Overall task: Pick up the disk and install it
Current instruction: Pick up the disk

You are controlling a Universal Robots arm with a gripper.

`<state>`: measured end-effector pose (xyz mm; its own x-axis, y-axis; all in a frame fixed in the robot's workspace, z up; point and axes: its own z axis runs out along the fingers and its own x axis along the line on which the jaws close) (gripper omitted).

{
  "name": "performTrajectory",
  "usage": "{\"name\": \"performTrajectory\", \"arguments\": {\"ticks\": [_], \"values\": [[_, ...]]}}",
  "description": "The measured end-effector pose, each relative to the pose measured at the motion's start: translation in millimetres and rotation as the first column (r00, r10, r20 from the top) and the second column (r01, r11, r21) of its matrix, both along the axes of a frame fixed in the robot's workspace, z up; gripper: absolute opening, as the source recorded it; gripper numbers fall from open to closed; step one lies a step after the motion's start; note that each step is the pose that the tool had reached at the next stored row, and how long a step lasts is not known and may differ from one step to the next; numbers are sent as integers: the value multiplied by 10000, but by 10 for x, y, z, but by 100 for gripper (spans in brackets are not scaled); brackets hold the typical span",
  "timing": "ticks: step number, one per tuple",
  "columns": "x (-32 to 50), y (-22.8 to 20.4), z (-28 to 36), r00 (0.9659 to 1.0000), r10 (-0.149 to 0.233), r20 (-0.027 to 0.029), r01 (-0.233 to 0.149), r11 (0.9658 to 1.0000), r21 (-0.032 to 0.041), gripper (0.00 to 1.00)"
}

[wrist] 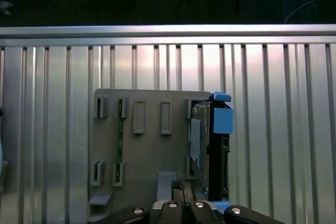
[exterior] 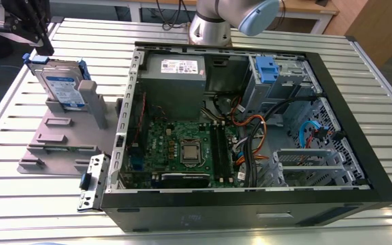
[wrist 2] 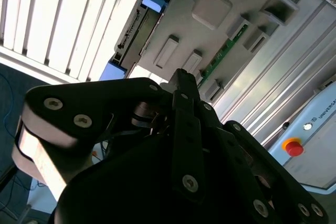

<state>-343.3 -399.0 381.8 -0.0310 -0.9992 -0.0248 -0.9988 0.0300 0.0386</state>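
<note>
Case (exterior: 216,210) on table (exterior: 26,212). On the exterior view's left of the case: holder (exterior: 54,142) just beside it, disk (exterior: 59,86) upright in the holder, gripper (exterior: 44,50) above the disk.

Silver-grey disk (exterior: 61,84) with blue-and-white label, blue bracket; grey stand (exterior: 65,137); green motherboard (exterior: 182,139); silver ribbed table (exterior: 32,204)

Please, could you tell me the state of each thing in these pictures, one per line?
disk: standing on edge in the grey holder, not yet installed.
grey holder: flat on the table, carrying the disk.
computer case: lying on its side, open.
pincer: near the disk's top, holding nothing.
</note>
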Motion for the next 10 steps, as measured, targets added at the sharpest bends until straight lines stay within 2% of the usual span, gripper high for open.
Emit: {"name": "performTrajectory", "arguments": {"ticks": [10], "values": [[0, 0, 0, 9999, 146, 1, -146, 9999, 0, 11]]}}
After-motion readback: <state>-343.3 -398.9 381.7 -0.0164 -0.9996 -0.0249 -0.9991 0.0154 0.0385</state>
